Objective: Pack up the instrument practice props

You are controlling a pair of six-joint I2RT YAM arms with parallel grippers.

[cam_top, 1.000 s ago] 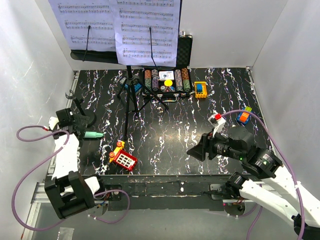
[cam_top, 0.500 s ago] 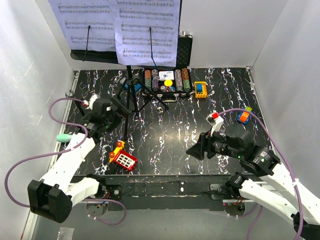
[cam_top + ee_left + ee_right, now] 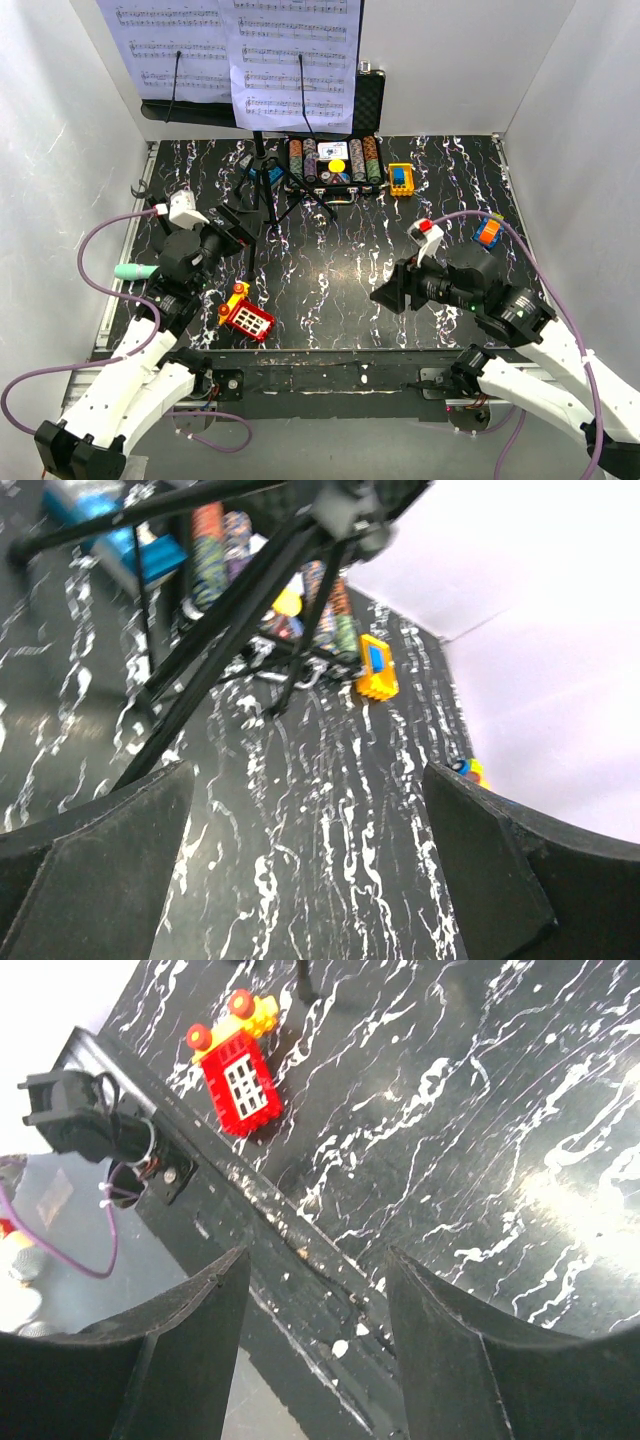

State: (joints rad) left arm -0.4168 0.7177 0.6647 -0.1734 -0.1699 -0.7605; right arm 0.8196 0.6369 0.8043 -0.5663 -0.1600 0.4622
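The tall black tripod music stand [image 3: 258,195] rises at the back left, its desk holding white sheet-music pages [image 3: 240,55]. My left gripper [image 3: 240,225] is open just left of the stand's pole, with nothing between its fingers. In the left wrist view the tripod legs [image 3: 230,610] cross ahead of that gripper [image 3: 310,880]. The mint-green microphone [image 3: 133,271] lies by the left edge, behind my left arm. The mic stand is mostly hidden by that arm. My right gripper [image 3: 390,293] is open and empty over the front right; its wrist view shows it [image 3: 315,1350] above the table's front edge.
An open black case of poker chips [image 3: 335,160] stands at the back behind the tripod. A red-and-yellow toy [image 3: 245,313] lies near the front edge, also seen in the right wrist view [image 3: 235,1070]. A yellow-and-blue block [image 3: 401,178] and an orange-and-blue block [image 3: 487,233] sit on the right.
My left arm has swung from the left edge in toward the music stand's pole. The microphone's left end now shows. My right gripper has hardly moved.
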